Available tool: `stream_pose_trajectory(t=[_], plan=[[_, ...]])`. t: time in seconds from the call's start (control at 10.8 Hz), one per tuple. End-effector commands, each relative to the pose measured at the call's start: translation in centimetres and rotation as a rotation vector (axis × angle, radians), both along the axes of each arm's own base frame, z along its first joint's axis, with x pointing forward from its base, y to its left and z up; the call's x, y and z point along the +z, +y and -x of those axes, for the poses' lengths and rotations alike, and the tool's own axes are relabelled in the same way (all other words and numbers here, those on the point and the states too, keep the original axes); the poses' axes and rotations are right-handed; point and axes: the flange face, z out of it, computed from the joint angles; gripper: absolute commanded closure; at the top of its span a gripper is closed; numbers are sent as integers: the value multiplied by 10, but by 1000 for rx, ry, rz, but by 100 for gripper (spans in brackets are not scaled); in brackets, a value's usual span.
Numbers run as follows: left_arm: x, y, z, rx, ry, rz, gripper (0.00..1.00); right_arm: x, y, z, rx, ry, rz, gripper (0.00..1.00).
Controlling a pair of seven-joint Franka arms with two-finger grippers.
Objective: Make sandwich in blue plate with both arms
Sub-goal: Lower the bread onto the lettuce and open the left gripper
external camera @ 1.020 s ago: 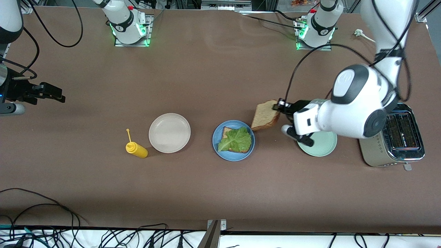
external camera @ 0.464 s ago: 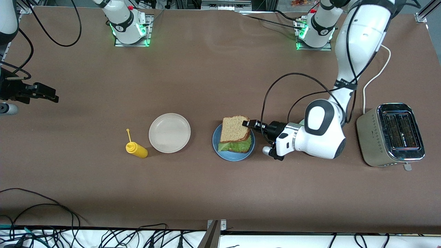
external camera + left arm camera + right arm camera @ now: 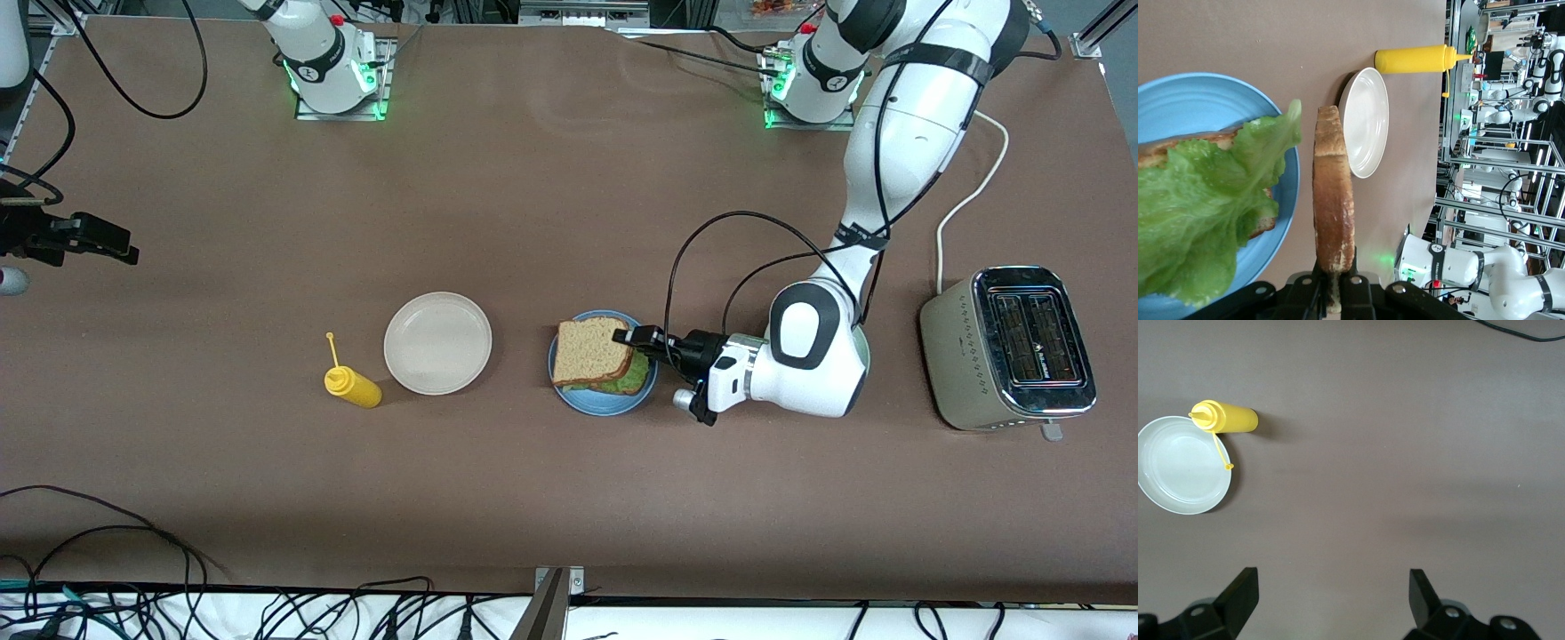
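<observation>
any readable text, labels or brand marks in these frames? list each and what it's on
No text here can be read.
Toaster: a small pale mark between its slots, too small to read.
Arm bases: small round dark emblems, too small to read.
Yellow squeeze bottle, blue plate, beige-white plate, top bread slice: no print visible.
Left gripper, shut on that slice, and right gripper, waiting open over bare table: no markings visible.

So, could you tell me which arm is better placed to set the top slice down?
Left: its pincer grips the bread slice over the blue plate; the right pincer waits, open.
</observation>
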Motion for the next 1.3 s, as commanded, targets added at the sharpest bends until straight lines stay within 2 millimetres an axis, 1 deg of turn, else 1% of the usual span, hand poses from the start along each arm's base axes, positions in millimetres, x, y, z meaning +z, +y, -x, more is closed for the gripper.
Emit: stream_pose_trajectory(t=[0.0, 0.19, 0.28, 0.37, 0.46, 0.65, 0.83, 1.02, 1.11, 1.21], plan=[[-24, 4, 2, 8, -15, 35, 100, 9, -5, 4, 1, -16, 13, 0], [-31, 6, 2, 12, -6, 33, 100, 15, -15, 4, -12, -28, 15, 0], [-35, 9, 2, 17, 0, 32, 79, 15, -15, 4, -12, -28, 17, 0], [-37, 11, 1, 20, 3, 31, 22, 16, -16, 4, -11, -29, 18, 0], [-37, 14, 0, 23, 1, 30, 0, 15, -16, 4, -11, -28, 18, 0], [-29, 24, -7, 23, -18, 12, 0, 16, -16, 4, -11, -29, 18, 0], [-24, 44, -14, 12, -41, -44, 0, 17, -16, 5, -9, -30, 24, 0], [-5, 54, -17, -38, -79, -145, 0, 17, -17, 5, -8, -29, 33, 0], [11, 59, -19, -53, -87, -220, 0, 17, -17, 5, -7, -28, 33, 0], [33, 63, -20, -59, -95, -306, 0, 17, -17, 5, -8, -28, 33, 0]])
